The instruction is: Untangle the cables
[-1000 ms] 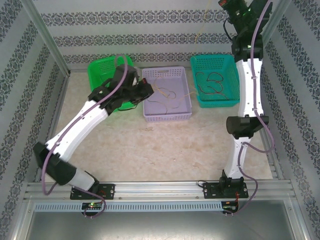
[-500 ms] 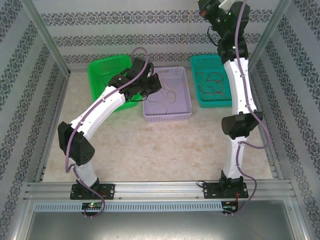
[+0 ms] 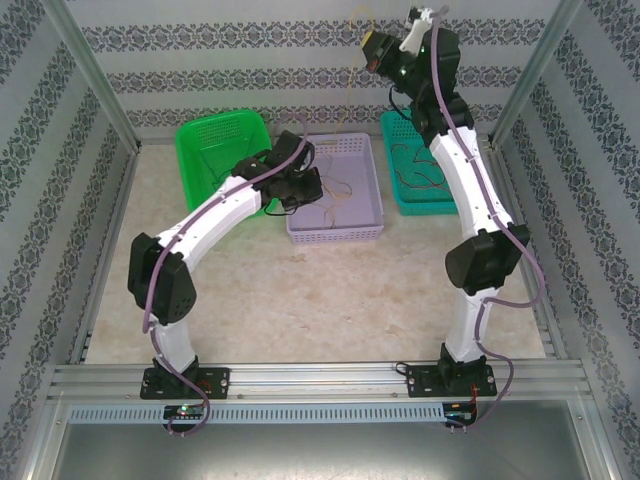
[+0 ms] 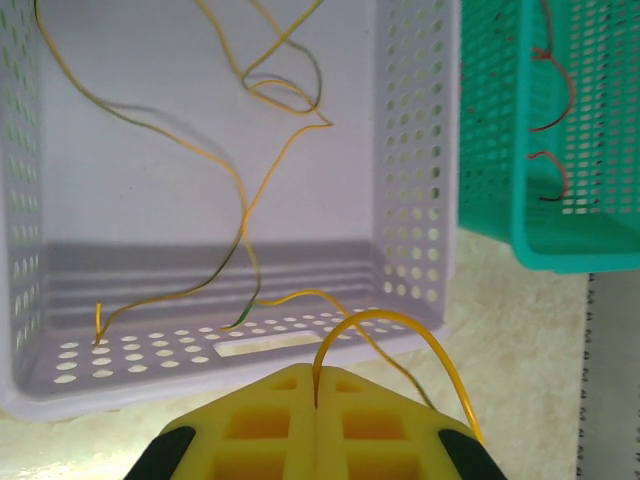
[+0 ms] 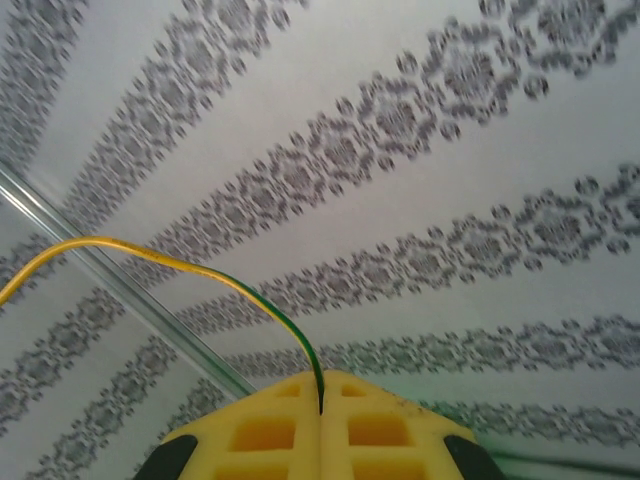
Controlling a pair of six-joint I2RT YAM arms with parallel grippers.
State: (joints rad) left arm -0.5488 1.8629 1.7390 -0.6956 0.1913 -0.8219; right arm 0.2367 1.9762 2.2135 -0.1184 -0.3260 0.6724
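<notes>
Yellow-and-green cables (image 4: 385, 313), lilac basket (image 4: 410, 200), teal basket (image 4: 490, 120), green basket (image 3: 200, 150), grey-patterned white walls (image 5: 450, 150).

Bright, even light, soft shadows.

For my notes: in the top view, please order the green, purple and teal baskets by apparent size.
1. purple basket
2. green basket and teal basket: they look alike, each partly hidden, so I leave them unranked.

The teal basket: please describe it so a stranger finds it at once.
On the table, three baskets stand in a row by the patterned wall. The teal basket is the rightmost, beside the lilac basket. It holds dark reddish cables, whereas the lilac one holds yellow cables.
</notes>
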